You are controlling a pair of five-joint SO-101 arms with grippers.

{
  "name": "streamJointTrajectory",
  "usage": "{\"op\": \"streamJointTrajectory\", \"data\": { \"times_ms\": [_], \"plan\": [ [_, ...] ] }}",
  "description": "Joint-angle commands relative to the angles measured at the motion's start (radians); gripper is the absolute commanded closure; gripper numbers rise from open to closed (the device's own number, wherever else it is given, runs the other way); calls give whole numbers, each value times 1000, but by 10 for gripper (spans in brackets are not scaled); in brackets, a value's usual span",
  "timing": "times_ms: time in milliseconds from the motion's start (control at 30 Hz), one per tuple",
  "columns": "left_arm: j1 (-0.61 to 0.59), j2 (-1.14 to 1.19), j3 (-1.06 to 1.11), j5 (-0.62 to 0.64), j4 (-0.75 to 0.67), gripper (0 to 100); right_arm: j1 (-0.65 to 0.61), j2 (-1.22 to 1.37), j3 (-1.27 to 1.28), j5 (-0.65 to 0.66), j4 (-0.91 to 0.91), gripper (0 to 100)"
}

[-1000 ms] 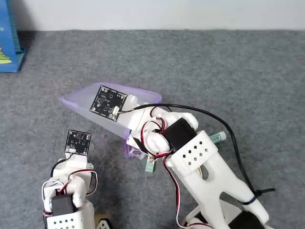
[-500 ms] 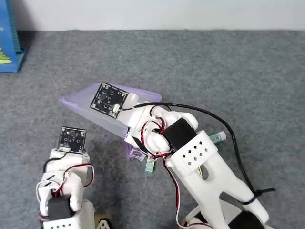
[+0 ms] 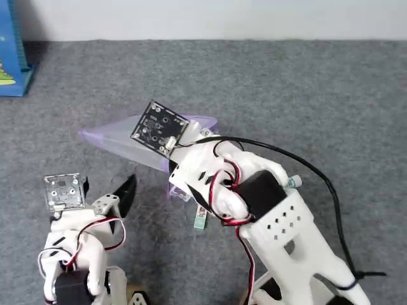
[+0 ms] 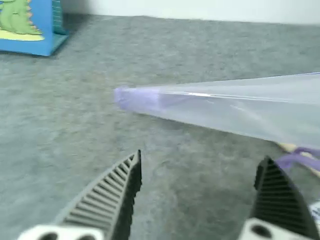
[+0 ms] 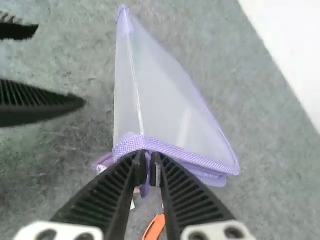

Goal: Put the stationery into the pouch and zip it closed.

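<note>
Right gripper [image 5: 148, 167] is clamped on the purple zip edge at the near-right end of the pouch [image 5: 155, 115]. There's a sliver of purple tab between the fingers, so we read it as gripping the pull or the trim right by it. That end sits raised and wide, and the clear body tapers down to a flat tip at far left on the grey mat [image 3: 331, 89]. Our guess is the pinch is there to hold the mouth up or drive the zip. We can't tell if the zip is open or closed.

Left gripper [image 4: 201, 159] is spread wide and empty, low at near left. It's aimed at the pouch's near side, close to it but not touching. It's likely moving in to take hold of the mouth end by the right gripper.

Stationery looks to be outside the pouch. A small green-white piece [image 3: 200, 220] lies on the mat just near of the raised end, something orange [image 5: 156, 226] sits under the right fingers, and a pen-like end [image 3: 291, 182] pokes out beside the right arm. Filling looks unfinished.
</note>
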Motion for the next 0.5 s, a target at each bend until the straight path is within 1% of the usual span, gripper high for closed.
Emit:
{"op": "streamJointTrajectory", "data": {
  "times_ms": [0,67,167,333,467],
  "plan": [
    [109,-15,-61,68,-3,644,-10,-44,-28,-12,-21,990],
    [166,-15,-71,107,-3,643,-16,-44,-28,-12,-15,990],
    [219,-15,-108,155,2,642,-19,-44,-26,-12,-13,990],
    [265,-15,-176,167,-3,641,-19,-44,0,-12,-21,990],
    [316,-14,-160,169,-6,641,-21,-53,0,-12,-18,990]
  ]
}}
